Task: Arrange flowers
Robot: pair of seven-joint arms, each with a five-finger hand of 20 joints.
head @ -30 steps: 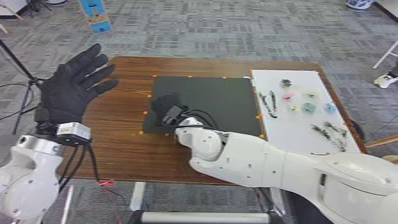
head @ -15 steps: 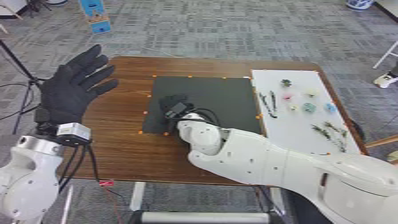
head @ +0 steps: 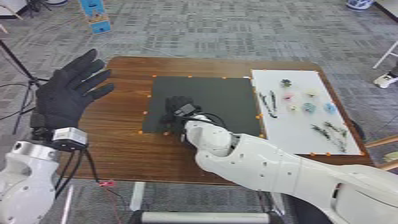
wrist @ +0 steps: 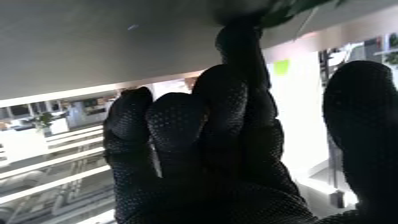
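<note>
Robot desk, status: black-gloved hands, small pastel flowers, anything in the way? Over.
Left hand raised, open. Right hand open over dark square mat, hiding part of it; green leaves at one fingertip. Flowers on white rectangular board.

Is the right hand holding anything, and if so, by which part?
Nothing seems held: the right hand has its thumb apart, one fingertip by a green leaf.

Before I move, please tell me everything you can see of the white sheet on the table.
The white sheet is long, rectangular and plain, perhaps of paper or board. It lies flat on the right part of the brown table, beside the black mat. Dark slender sprigs rest along its left side, small pink, yellow and bluish flowers around its middle, and dark leafy sprigs nearer the robot.
</note>
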